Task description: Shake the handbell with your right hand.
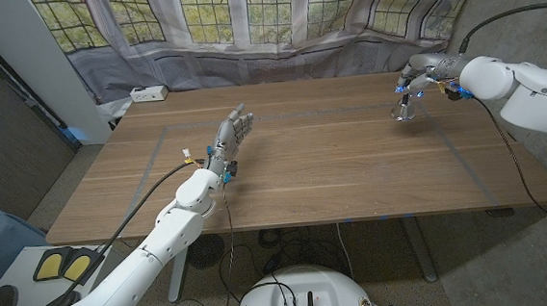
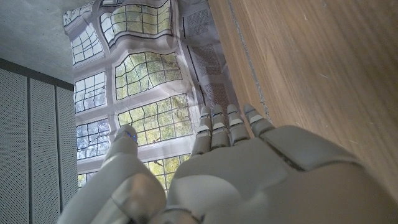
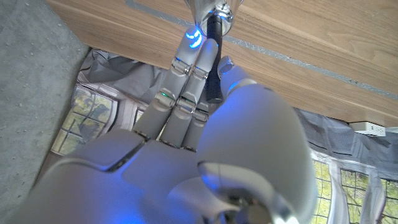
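Note:
The handbell [image 1: 406, 111] has a silver bell and a black handle, and it is at the far right of the wooden table [image 1: 332, 168]. My right hand [image 1: 424, 73] reaches over it from the right. In the right wrist view the black handle [image 3: 213, 62] runs between my fingers [image 3: 186, 68] and my thumb, which close on it, with the silver bell [image 3: 208, 9] beyond the fingertips. I cannot tell whether the bell touches the table. My left hand [image 1: 234, 136] stands over the table's left middle, fingers straight and apart, holding nothing; its palm side shows in the left wrist view.
A white power strip [image 1: 148, 92] lies at the table's far left corner. A curtain printed with windows [image 1: 274, 18] hangs behind the table. Grey tape lines [image 1: 300, 115] mark a rectangle on the tabletop. A black cable [image 1: 142, 206] trails from my left arm.

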`<action>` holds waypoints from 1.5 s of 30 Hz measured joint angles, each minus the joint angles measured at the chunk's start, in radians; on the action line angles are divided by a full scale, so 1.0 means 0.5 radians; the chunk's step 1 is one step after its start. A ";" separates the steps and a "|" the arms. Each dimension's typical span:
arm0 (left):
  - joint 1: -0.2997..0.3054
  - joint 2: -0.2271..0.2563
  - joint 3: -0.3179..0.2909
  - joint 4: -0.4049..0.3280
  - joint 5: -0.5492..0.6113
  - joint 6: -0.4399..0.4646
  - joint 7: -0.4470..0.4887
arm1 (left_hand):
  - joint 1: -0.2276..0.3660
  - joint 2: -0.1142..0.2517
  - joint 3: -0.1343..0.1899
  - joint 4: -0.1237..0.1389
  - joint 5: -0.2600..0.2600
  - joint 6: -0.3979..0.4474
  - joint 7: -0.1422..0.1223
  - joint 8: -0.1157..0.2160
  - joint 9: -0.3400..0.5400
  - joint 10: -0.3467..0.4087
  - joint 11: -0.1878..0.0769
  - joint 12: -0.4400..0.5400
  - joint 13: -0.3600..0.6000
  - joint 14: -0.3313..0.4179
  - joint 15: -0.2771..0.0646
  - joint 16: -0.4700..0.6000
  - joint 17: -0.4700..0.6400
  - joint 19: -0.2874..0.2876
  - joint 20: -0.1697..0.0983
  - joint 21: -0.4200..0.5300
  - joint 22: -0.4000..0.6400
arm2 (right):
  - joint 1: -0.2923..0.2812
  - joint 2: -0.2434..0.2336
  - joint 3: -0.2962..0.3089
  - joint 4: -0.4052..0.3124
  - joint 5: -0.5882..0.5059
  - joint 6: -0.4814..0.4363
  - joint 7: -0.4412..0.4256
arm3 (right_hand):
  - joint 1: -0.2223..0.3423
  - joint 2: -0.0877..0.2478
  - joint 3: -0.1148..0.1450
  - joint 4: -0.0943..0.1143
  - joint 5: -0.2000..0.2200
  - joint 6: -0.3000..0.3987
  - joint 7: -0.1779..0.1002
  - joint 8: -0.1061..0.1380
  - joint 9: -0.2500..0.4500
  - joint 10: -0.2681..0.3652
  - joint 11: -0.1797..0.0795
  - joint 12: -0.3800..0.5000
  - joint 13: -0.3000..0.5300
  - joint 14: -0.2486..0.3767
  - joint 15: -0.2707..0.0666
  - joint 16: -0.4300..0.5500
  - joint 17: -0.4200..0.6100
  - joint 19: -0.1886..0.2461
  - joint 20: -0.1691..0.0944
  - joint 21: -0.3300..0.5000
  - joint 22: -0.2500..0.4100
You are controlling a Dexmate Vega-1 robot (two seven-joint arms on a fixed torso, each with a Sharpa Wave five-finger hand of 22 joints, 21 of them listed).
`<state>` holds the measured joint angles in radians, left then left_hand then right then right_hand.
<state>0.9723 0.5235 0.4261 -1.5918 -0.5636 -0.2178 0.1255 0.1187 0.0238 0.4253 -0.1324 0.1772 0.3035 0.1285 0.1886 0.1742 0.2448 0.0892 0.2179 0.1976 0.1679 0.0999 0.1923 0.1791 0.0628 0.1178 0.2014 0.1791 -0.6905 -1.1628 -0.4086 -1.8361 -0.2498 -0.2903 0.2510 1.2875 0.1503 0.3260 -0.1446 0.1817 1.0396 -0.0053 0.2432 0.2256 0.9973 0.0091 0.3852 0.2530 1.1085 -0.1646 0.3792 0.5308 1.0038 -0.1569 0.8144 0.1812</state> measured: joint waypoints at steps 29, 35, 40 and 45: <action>0.051 0.022 -0.014 -0.093 0.033 0.022 0.069 | 0.000 0.000 0.000 0.000 0.000 0.008 0.008 0.000 0.000 0.000 0.000 0.001 0.000 0.000 0.000 0.000 0.000 0.000 0.000 0.000 0.000 | 0.311 0.290 -0.261 0.533 -0.083 0.098 -0.117 | 0.000 0.000 -0.001 0.000 0.008 -0.007 0.007 0.000 0.000 0.000 0.000 -0.006 0.010 -0.007 0.007 0.001 0.010 -0.011 0.011 0.028 0.000; 0.063 0.023 -0.017 -0.115 0.045 0.024 0.091 | 0.000 0.000 0.000 0.000 0.000 0.008 0.008 0.000 0.000 0.000 0.000 0.001 0.000 0.000 0.000 0.000 0.000 0.000 0.000 0.000 0.000 | 0.373 0.357 -0.304 0.657 -0.083 0.128 -0.152 | 0.000 0.000 -0.002 -0.001 0.008 -0.007 0.007 0.000 0.000 0.000 0.000 -0.006 0.009 -0.007 0.007 0.002 0.010 -0.011 0.011 0.036 0.000; 0.073 0.029 -0.022 -0.134 0.054 0.028 0.108 | 0.000 0.000 0.000 0.000 0.000 0.008 0.007 0.000 0.000 0.000 0.000 -0.005 0.000 0.000 0.000 0.000 0.000 0.000 0.000 0.000 0.000 | 0.424 0.410 -0.344 0.759 -0.082 0.148 -0.178 | 0.000 0.000 -0.002 -0.001 0.008 -0.007 0.007 0.000 0.000 0.000 0.000 -0.006 0.009 -0.007 0.007 0.002 0.010 -0.015 0.007 0.044 0.000; 0.082 0.037 -0.030 -0.156 0.062 0.035 0.124 | 0.000 0.000 0.000 0.000 0.000 0.007 0.007 0.000 0.000 0.000 0.000 -0.005 0.000 0.000 0.000 0.000 0.000 0.000 0.000 0.000 0.000 | 0.464 0.448 -0.377 0.833 -0.079 0.168 -0.201 | 0.000 0.000 0.005 0.005 0.007 -0.007 0.007 0.000 0.000 0.000 0.000 -0.006 0.009 -0.007 0.007 0.002 0.010 -0.019 0.003 0.044 0.000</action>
<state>1.0131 0.5419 0.4111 -1.6700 -0.5325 -0.2005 0.1875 0.1187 0.0238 0.4253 -0.1324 0.1772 0.3072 0.1322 0.1886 0.1742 0.2448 0.0892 0.2153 0.1976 0.1679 0.0999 0.1923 0.1791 0.0628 0.1178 0.2014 0.1791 -0.4583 -0.9387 -0.5970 -1.4195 -0.2895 -0.2064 0.1504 1.2876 0.1503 0.3285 -0.1419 0.1852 1.0359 -0.0017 0.2432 0.2254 0.9975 0.0089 0.3820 0.2575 1.1049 -0.1610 0.3802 0.5356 0.9945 -0.1551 0.8364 0.1814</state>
